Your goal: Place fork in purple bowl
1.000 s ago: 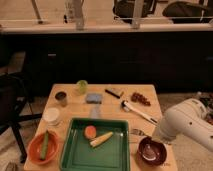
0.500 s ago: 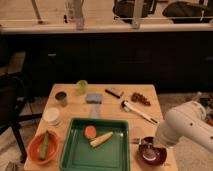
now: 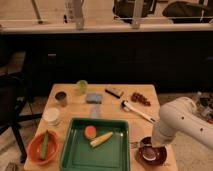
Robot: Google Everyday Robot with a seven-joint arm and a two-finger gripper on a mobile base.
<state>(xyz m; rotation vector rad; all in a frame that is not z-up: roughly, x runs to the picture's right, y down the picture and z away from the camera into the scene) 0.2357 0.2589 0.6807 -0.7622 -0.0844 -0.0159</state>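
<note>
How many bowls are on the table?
2: the orange bowl at the front left corner, and the purple bowl at the front right, with the gripper over it.

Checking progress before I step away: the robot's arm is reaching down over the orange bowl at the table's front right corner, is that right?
Not quite. The bowl under the arm at the front right corner is the purple bowl, not the orange one; the orange bowl sits at the front left, beside the green tray. The camera view shows the gripper down at the purple bowl, jaws shut.
</note>
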